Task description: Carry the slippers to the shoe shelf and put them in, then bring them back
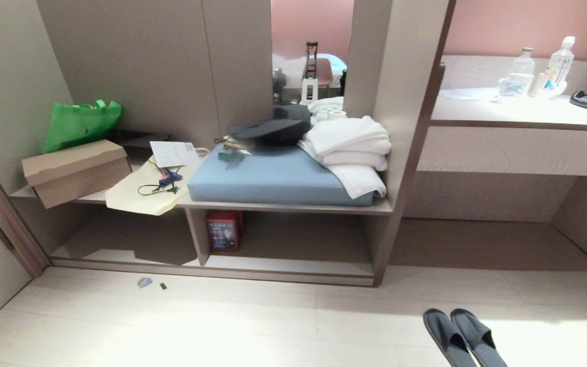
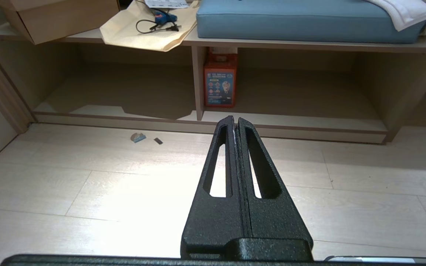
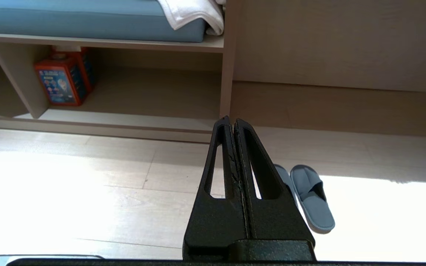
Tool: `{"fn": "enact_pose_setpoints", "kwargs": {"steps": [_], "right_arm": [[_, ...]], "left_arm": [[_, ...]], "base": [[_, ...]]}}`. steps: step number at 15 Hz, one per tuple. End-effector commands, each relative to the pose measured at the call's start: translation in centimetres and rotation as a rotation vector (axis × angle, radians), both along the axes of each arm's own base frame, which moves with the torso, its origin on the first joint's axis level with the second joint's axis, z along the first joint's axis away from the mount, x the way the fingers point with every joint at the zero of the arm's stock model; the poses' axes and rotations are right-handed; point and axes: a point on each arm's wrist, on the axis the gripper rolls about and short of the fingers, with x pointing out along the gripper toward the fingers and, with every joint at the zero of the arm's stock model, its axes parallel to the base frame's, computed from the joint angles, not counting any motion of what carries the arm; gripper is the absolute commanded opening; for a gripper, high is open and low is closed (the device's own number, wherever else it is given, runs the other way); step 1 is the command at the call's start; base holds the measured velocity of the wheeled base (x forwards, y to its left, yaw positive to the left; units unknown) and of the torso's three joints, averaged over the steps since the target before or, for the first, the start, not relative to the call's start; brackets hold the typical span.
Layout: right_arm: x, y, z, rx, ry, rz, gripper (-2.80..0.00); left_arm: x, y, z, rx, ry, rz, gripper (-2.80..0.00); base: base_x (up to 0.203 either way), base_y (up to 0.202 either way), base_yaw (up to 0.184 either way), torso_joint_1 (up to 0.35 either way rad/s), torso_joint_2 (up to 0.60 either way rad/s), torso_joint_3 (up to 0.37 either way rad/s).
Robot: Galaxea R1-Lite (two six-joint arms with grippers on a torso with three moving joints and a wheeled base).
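The slippers (image 1: 464, 339), a dark grey-blue pair, lie side by side on the pale floor at the lower right, in front of the desk recess. The right wrist view shows the slippers (image 3: 311, 195) just beyond and beside my right gripper (image 3: 231, 121), which is shut, holds nothing and hangs above the floor. The shoe shelf (image 1: 293, 269) is the low taupe cubby under the cushioned bench, split by a divider, with a pale base board. My left gripper (image 2: 234, 120) is shut and holds nothing, pointing at the shoe shelf (image 2: 290, 123) over bare floor. Neither arm shows in the head view.
A red box (image 1: 223, 230) stands inside the cubby by the divider. On the bench lie a blue cushion (image 1: 273, 176), white towels (image 1: 349, 148), a dark cap (image 1: 273, 130), a cream bag (image 1: 145, 191), a cardboard box (image 1: 74, 171) and a green bag (image 1: 82, 122). Small scraps (image 1: 144, 282) lie on the floor. The desk counter (image 1: 517, 114) carries bottles.
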Motion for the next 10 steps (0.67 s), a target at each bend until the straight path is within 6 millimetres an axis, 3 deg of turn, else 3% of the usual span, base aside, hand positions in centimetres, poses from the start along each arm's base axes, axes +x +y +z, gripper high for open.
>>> {"fn": "enact_pose_setpoints", "kwargs": {"steps": [1, 10], "right_arm": [[0.01, 0.00, 0.00, 0.005, 0.001, -0.001, -2.80], [0.00, 0.00, 0.05, -0.009, 0.000, 0.000, -2.80]], "left_arm": [[0.00, 0.00, 0.01, 0.000, 0.000, 0.000, -2.80], [0.01, 0.00, 0.01, 0.000, 0.000, 0.000, -2.80]], "base": [[0.000, 0.000, 0.000, 0.000, 0.00, 0.000], [-0.186, 0.000, 0.000, 0.005, 0.00, 0.002]]}}
